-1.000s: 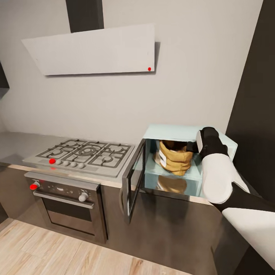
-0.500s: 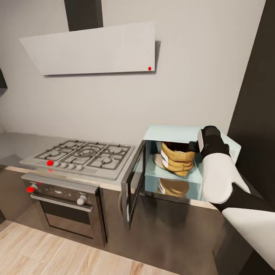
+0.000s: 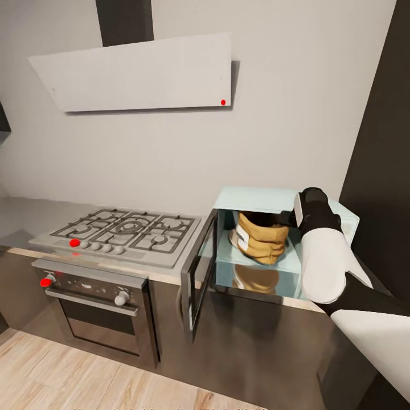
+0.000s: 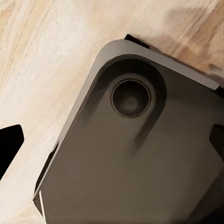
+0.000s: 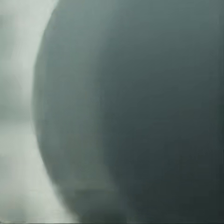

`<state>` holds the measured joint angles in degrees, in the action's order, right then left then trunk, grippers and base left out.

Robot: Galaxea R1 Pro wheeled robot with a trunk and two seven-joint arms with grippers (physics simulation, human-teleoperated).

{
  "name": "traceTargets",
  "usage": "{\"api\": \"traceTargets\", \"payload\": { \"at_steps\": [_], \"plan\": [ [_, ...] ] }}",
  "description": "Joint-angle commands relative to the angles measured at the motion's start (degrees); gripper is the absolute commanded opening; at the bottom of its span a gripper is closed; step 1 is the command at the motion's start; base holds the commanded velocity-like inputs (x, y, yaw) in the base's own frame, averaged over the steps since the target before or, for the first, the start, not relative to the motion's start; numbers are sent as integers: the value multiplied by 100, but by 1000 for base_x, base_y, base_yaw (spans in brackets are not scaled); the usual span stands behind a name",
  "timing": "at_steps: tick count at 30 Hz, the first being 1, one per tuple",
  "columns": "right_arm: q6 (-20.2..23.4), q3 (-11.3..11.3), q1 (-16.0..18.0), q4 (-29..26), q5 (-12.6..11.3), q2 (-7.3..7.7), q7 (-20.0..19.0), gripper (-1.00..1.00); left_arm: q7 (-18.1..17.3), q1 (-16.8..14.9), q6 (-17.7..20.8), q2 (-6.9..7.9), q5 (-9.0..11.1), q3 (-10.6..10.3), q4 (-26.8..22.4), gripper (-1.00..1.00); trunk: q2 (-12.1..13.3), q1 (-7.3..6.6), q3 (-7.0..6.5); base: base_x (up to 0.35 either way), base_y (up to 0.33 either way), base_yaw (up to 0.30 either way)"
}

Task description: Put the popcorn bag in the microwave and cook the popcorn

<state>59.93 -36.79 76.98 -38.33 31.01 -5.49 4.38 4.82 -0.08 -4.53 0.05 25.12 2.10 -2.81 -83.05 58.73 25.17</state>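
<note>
The pale mint microwave (image 3: 257, 199) stands on the grey countertop (image 3: 23, 215) with its dark glass door (image 3: 198, 269) swung open to the left. Inside it, the tan popcorn bag (image 3: 263, 240) leans tilted, its white label facing left, and its reflection shows on the cavity floor below. My right arm reaches into the cavity from the right. The right gripper (image 3: 285, 219) sits at the bag's rolled rim, mostly hidden behind the wrist, and appears shut on it. In the left wrist view, my left gripper (image 4: 112, 140) hangs open over the robot's dark base (image 4: 140, 168) and the wood floor.
A gas hob (image 3: 125, 229) lies left of the microwave, over a built-in oven (image 3: 97, 304) with red knobs. A white hood (image 3: 136, 71) hangs above. A dark tall cabinet (image 3: 382, 142) bounds the right side. The open door juts out over the floor.
The view shifted slightly a second ago. The bag has shifted a little inside the microwave; my right arm has barely moved.
</note>
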Motion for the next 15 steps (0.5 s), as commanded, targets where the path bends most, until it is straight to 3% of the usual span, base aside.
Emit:
{"api": "traceTargets", "payload": {
  "at_steps": [1, 8, 15],
  "plan": [
    [7, -38, 2, 154, -137, -1, 49, 100, 10, -1, -14, -7, -6, 23, -7, 100, -2, 0, 8, -194, 0, 0],
    [7, -48, 2, -146, -149, -1, -71, 100, 10, -1, -20, -14, 1, 27, -8, 100, -2, 0, 8, -318, 0, 0],
    [7, -19, 1, -1774, -137, -57, -1281, 100, 10, -1, -16, -14, 1, 27, -9, 100, -2, 0, 8, -334, 0, 0]
  ]
}}
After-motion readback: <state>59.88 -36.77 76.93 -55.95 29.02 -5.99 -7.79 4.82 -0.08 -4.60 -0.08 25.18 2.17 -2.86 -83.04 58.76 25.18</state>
